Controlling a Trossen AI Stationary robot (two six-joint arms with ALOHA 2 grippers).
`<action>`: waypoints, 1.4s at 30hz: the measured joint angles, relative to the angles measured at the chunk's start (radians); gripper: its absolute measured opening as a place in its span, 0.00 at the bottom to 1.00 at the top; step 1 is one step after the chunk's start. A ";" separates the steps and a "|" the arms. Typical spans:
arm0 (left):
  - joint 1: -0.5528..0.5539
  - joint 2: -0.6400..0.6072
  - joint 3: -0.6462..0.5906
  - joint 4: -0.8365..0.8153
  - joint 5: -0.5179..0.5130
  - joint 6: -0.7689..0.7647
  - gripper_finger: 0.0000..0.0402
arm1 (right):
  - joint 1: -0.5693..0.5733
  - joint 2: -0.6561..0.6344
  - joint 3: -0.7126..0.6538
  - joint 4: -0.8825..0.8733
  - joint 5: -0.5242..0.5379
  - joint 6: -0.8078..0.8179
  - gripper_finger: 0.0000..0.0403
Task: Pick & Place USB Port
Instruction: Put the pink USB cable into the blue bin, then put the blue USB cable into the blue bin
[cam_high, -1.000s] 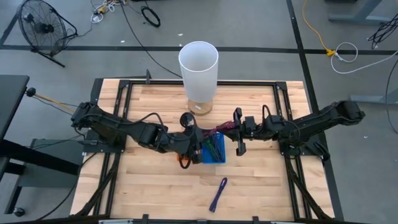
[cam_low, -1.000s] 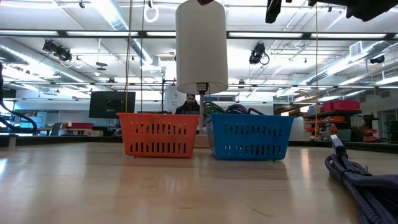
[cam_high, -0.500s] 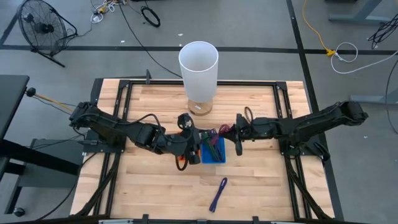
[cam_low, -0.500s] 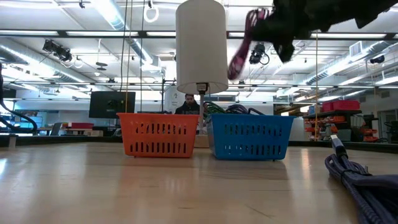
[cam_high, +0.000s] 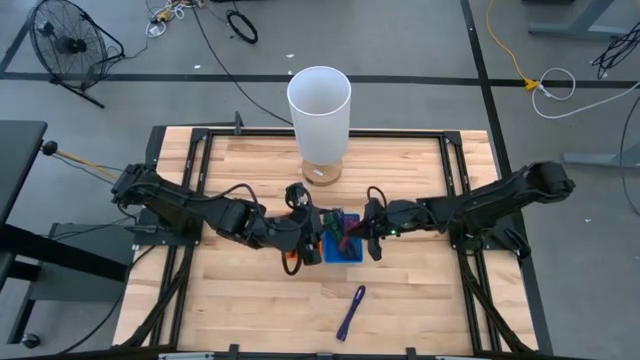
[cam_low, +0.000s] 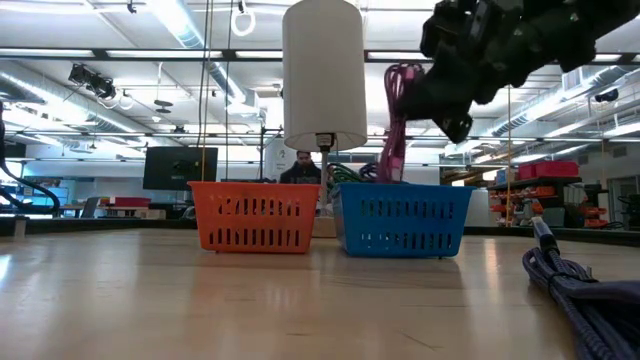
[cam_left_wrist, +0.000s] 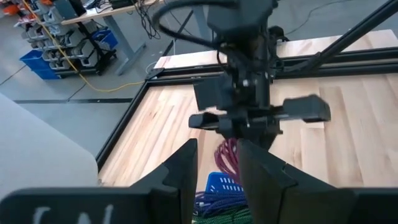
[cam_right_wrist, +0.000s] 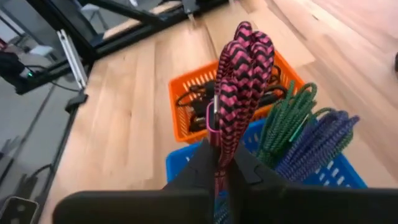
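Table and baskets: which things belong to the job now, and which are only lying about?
Job: pink cable, shut in right gripper over blue basket; orange basket; left gripper beside them.
Lying about: purple cable, white lamp, fan.

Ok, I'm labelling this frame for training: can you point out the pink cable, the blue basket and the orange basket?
pink cable (cam_right_wrist: 239, 81), right wrist view, on the braided bundle above the fingers.
blue basket (cam_low: 402, 218), low view, on its slotted front wall.
orange basket (cam_low: 255, 220), low view, on its slotted front wall.
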 joint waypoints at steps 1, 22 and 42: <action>0.000 0.000 0.000 -0.001 0.000 0.000 0.30 | 0.000 0.016 0.000 0.013 0.001 -0.001 0.02; 0.000 0.000 0.000 -0.022 0.000 -0.013 0.30 | -0.002 0.132 0.001 0.130 -0.047 -0.039 0.21; 0.000 0.000 0.000 -0.023 0.000 -0.034 0.30 | -0.099 0.082 0.001 0.195 0.105 -0.143 0.37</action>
